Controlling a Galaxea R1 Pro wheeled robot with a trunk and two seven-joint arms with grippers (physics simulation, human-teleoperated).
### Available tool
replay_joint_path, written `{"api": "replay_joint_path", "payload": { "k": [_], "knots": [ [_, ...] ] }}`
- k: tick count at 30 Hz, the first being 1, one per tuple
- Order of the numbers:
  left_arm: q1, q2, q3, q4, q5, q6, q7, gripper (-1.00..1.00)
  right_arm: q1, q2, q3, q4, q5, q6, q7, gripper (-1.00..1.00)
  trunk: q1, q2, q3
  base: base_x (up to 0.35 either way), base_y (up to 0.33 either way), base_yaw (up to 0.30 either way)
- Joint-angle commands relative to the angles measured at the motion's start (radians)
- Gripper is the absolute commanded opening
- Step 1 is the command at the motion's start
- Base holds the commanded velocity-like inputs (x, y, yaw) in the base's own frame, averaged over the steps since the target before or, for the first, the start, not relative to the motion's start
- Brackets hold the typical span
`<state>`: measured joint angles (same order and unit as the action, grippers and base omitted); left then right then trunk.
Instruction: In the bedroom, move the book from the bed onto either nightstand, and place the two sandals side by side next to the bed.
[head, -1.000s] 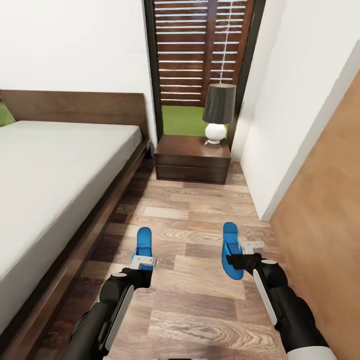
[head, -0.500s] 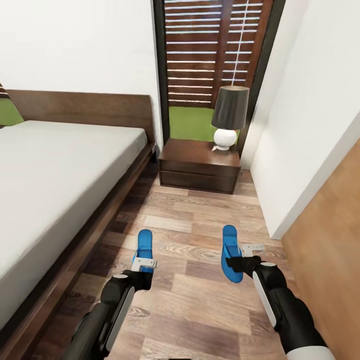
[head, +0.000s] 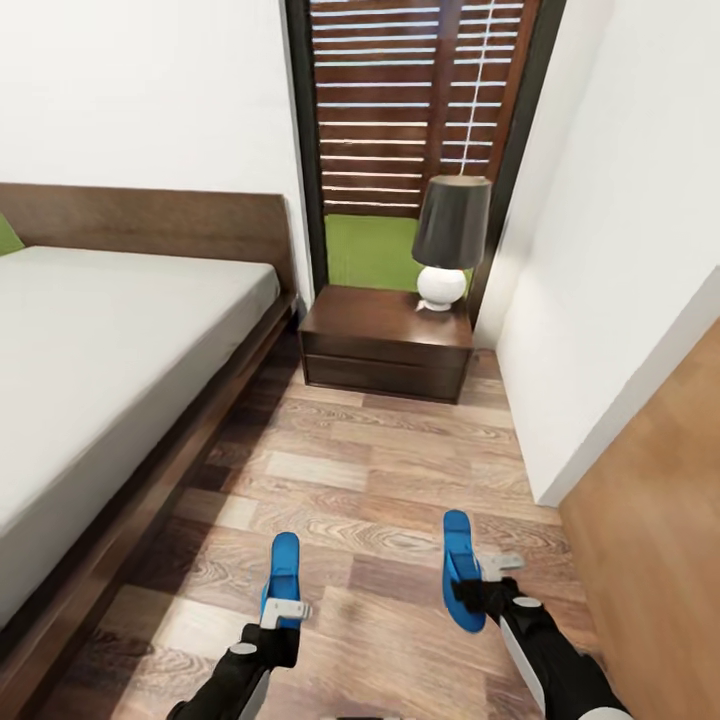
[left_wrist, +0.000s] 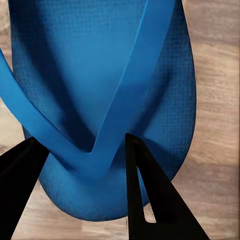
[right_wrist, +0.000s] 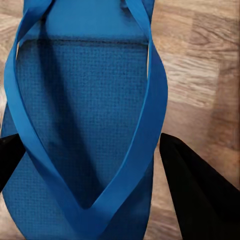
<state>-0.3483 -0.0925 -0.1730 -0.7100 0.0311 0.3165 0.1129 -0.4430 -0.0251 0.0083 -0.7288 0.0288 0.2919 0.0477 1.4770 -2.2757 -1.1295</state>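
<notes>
I hold one bright blue sandal in each hand above the wood-plank floor. The left sandal (head: 284, 575) is in my left gripper (head: 283, 612), whose black fingers (left_wrist: 145, 190) are shut about its strap junction (left_wrist: 92, 155). The right sandal (head: 459, 575) is in my right gripper (head: 478, 592), with dark fingers (right_wrist: 195, 190) on either side of its sole (right_wrist: 85, 125). The bed (head: 90, 340), with its grey mattress and dark wood frame, runs along my left. A dark brown nightstand (head: 385, 340) stands ahead beside the headboard. The book is out of view.
A white-based lamp with a dark shade (head: 450, 235) sits on the nightstand's right part. Behind it is a tall black-framed window with wooden slats (head: 410, 110). A white wall corner (head: 545, 420) and a brown wooden door panel (head: 660, 520) close in on the right.
The whole view has shifted, so the camera moved: nightstand and window look nearer and my arms sit lower in the picture. Both sandals stay in my grippers.
</notes>
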Motion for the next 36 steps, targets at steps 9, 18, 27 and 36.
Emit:
{"api": "replay_joint_path", "payload": {
  "k": [9,18,27,36],
  "knots": [
    [0.000,0.006,0.015,0.236,0.061,-0.222,0.007,-1.00,0.000,-0.001,0.002,0.070,-0.004,-0.093,0.004,-1.00,0.000,0.000,-0.001,0.290,-0.187,0.000],
    [0.000,0.007,0.018,0.247,0.064,-0.233,0.009,-1.00,0.000,-0.001,0.002,0.113,-0.005,-0.120,0.004,-1.00,0.000,0.000,-0.001,0.313,-0.112,0.151],
    [0.000,0.005,0.016,0.247,0.062,-0.234,0.010,-1.00,0.000,-0.001,0.002,0.126,-0.001,-0.129,0.006,-1.00,0.000,0.000,-0.001,0.337,-0.006,0.270],
    [0.000,0.005,0.015,0.247,0.061,-0.234,0.010,-1.00,0.000,0.000,0.002,0.132,0.001,-0.129,0.006,-1.00,0.000,0.000,-0.001,0.332,-0.124,0.272]
  ]
}}
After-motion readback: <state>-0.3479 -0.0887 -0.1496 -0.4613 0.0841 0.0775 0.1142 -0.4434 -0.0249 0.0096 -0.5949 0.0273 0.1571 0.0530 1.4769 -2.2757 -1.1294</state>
